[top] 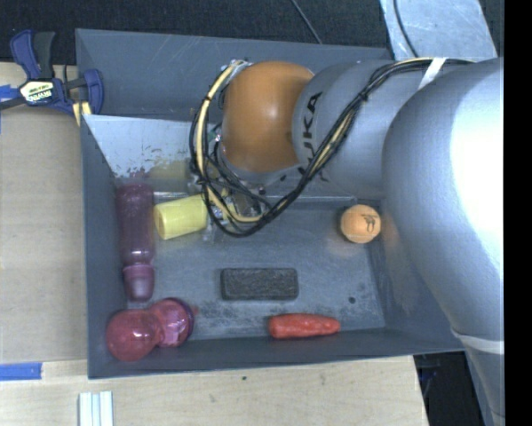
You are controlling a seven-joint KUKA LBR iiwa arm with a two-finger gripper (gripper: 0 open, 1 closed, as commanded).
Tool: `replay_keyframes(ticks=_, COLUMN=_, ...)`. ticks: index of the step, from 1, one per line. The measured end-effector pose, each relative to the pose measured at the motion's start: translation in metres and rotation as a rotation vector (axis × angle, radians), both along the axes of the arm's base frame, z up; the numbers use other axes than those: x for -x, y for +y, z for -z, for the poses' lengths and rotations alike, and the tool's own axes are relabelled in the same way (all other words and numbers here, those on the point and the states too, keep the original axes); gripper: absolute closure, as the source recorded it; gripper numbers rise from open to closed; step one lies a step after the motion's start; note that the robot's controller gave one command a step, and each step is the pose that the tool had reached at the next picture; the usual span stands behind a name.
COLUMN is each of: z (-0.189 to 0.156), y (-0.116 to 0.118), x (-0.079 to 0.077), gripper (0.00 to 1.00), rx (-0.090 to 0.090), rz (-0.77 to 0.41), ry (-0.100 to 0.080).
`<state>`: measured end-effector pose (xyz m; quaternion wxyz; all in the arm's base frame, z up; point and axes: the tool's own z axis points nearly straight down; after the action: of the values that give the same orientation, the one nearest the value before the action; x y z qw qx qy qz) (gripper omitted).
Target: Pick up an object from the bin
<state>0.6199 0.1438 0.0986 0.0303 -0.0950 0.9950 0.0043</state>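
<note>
Grey scuffed metal bin (337, 273) holds a yellow cylinder (180, 217) beside the arm's orange cover (261, 114); its grip cannot be told.

Matt grey metal bin (97, 264), glossy purple bottle (134, 220), rough dark sponge (258, 283)

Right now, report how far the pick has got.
Nothing looks lifted: the yellow cylinder lies on the bin floor. In hand: the arm is low over the bin's back, its wrist next to that cylinder. Left: grasp one thing and lift it out.
</note>
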Motion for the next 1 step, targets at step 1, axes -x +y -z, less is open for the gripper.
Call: replay_keyframes(ticks=1, z=0.0000, y=-0.0001, x=0.0001, gripper=1.00, rx=0.000, rz=0.000, ry=0.000)
